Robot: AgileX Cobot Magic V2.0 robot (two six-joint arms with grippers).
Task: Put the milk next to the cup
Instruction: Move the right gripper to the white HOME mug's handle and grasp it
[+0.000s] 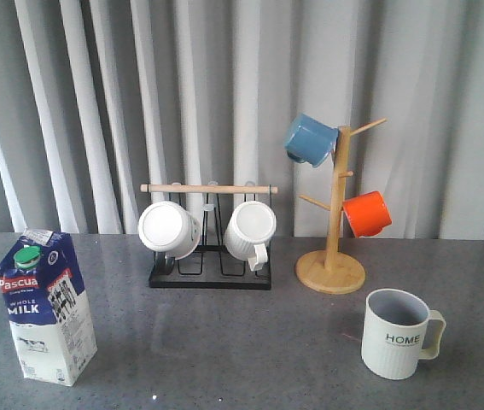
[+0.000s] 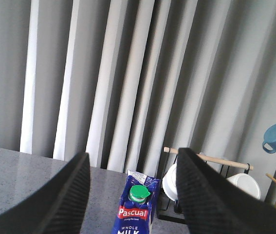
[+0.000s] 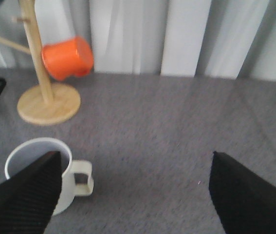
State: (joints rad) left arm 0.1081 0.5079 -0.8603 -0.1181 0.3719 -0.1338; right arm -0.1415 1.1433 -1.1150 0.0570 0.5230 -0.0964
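The milk [image 1: 47, 307], a tall carton with a dark blue top, white base and green cap, stands upright at the front left of the grey table. In the left wrist view the milk [image 2: 137, 209] shows between and beyond the jaws of my left gripper [image 2: 134, 195], which is open and apart from it. The cup [image 1: 399, 333], an off-white mug marked "HOME" with a squared handle, stands at the front right. In the right wrist view the cup [image 3: 64, 180] sits beside one finger of my open, empty right gripper [image 3: 135, 195]. Neither gripper shows in the front view.
A black wire rack [image 1: 210, 275] with a wooden bar holds two white ribbed mugs [image 1: 169, 229] at the back middle. A wooden mug tree [image 1: 334, 248] at the back right carries a blue mug [image 1: 310, 139] and an orange mug [image 1: 367, 213]. Grey curtains hang behind.
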